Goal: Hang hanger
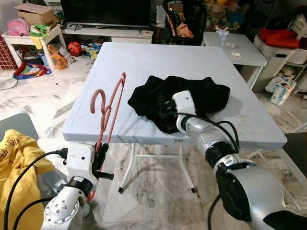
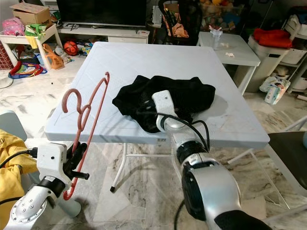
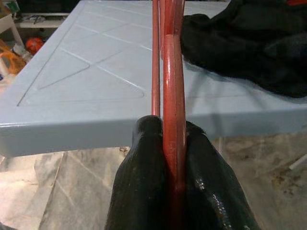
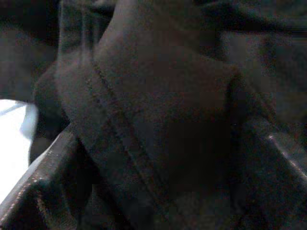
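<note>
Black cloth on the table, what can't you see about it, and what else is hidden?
- Black cloth: its folds hide what garment it is, in both eye views.
- Right gripper: its fingertips are buried in the cloth; the right wrist view is dark, so its grip is unclear.
- Pink hanger: the left gripper covers its lower end in the left wrist view.

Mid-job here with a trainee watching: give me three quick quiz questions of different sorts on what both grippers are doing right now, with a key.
1. True or false: the left gripper is shut on the pink hanger.
2. The right gripper is at: A) the black garment B) the yellow cloth C) the floor.
3. Fill in: the black garment lies on the ___ table.

Key: 1 true; 2 A; 3 white.
</note>
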You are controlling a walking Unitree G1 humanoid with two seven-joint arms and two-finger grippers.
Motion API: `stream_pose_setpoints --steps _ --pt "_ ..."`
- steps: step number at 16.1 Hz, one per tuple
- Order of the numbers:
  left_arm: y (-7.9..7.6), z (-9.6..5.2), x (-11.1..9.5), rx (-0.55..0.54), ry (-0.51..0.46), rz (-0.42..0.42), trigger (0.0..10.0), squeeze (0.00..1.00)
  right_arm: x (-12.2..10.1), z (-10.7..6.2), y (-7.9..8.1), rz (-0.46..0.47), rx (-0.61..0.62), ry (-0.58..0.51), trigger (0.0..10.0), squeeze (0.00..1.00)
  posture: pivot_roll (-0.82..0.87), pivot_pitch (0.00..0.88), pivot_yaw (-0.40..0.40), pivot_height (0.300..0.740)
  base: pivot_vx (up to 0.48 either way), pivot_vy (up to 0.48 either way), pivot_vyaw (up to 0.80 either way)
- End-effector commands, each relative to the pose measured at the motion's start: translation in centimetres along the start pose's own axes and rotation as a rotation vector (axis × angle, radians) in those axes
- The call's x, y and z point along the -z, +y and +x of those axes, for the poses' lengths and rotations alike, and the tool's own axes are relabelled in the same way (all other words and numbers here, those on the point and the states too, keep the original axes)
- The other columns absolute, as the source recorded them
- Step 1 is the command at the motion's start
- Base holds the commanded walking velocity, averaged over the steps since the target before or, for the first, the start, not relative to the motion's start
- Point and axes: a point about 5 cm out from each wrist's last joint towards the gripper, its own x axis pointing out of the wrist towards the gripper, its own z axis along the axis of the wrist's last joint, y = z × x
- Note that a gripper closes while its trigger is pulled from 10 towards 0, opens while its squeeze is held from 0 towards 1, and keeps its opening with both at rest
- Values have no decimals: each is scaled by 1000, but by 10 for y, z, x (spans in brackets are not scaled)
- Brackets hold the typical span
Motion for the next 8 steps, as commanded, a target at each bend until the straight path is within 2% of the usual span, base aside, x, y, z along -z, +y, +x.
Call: stream_pose_setpoints --steps 1,2,3,5,7,8 --pt "-1 0 -5 -8 -18 11 10000 0 -11 1 -1 37 49 -15 10000 0 95 14 -85 740 0 0 0" --pt "-1 1 -6 -13 -21 12 10000 0 -17 1 1 51 69 -29 10000 0 100 14 -90 740 0 0 0" --pt "-1 2 -7 -17 -25 12 10000 0 -25 2 9 65 39 -57 10000 0 102 14 -93 740 0 0 0" --pt "-1 2 -7 -21 -30 9 10000 0 -28 1 6 15 29 -89 10000 0 102 13 -96 740 0 0 0" --pt "-2 5 -7 -28 -32 4 10000 0 -24 -2 -18 -1 62 -122 10000 0 84 10 -94 740 0 0 0" --pt "-3 7 -8 -18 -39 -4 10000 0 -22 -5 -33 28 65 -144 10000 0 74 9 -89 740 0 0 0"
